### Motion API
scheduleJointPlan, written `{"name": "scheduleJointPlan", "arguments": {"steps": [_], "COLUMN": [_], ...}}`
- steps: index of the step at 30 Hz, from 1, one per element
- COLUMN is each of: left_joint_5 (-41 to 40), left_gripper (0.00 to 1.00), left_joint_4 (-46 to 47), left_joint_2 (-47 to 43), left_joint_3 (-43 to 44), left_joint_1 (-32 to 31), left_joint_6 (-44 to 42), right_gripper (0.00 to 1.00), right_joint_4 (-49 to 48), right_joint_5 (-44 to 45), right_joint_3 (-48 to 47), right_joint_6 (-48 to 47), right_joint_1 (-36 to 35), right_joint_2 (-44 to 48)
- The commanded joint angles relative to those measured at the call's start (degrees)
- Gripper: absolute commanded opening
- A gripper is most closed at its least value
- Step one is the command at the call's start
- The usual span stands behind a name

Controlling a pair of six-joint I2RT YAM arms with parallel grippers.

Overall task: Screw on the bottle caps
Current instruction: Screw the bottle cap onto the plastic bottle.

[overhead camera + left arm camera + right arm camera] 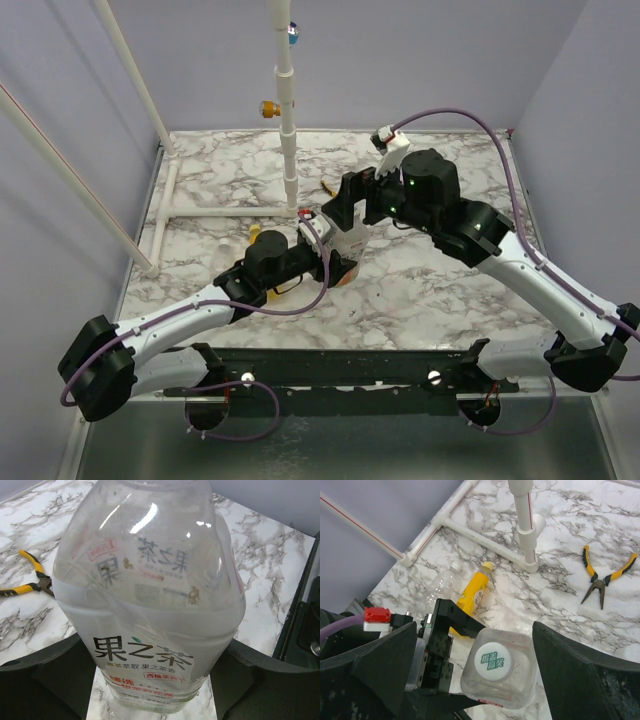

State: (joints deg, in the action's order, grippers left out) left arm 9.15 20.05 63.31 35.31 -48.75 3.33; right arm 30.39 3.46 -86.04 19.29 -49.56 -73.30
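Right, my left end effector [157,667] clamps the clear bottle [150,580] upright at the middle of the bench [420,290], and my right end effector [485,667] hangs wide open over its white cap [490,661]. Tightening step, I reckon; next I must close squarely on it and twist.

Left arm [180,325]: reaches from its base at the near left corner forward and to the right, staying low, with the forearm close to level.
Left gripper [335,264]: closed on the clear bottle [150,595]; one dark finger [45,670] presses against each side of its lower body.
Right arm [530,270]: rises from its base at the near right, bends at the elbow and angles left toward the middle, its wrist higher than the left one.
Right gripper [490,662]: points left, nearly level, over the bottle's top; its fingers [585,675] are spread wide on either side and touch nothing.
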Motion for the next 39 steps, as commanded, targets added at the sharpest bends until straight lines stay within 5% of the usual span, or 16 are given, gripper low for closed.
{"name": "scheduleJointPlan", "arguments": {"steps": [1,12,20,27,39], "left_joint_5": [5.0,6.8,7.4,8.4,9.4], "left_gripper": [0.0,0.0,0.0,0.0,0.0], "left_joint_4": [-1.2,-3.2,-4.0,-4.5,-5.0], "left_joint_2": [-1.7,-2.2,-2.8,-3.5,-3.2], "left_joint_3": [2.6,3.7,3.8,3.8,4.7], "left_joint_1": [0.1,0.7,1.4,2.6,3.5], "left_joint_6": [2.7,4.3,4.8,5.7,5.9], "right_gripper": [1.0,0.75,0.71,0.57,0.57], "right_joint_4": [-8.3,-10.5,-10.5,-10.3,-9.2], "right_joint_5": [-1.6,-6.2,-6.3,-6.4,-5.5], "right_joint_3": [2.8,5.0,6.0,6.3,5.9], "right_joint_6": [-3.3,-3.6,-3.6,-3.0,-3.0], "right_joint_1": [-0.4,1.0,2.2,2.2,2.2], "right_joint_2": [-0.3,-0.6,-0.2,-0.4,-0.6]}}
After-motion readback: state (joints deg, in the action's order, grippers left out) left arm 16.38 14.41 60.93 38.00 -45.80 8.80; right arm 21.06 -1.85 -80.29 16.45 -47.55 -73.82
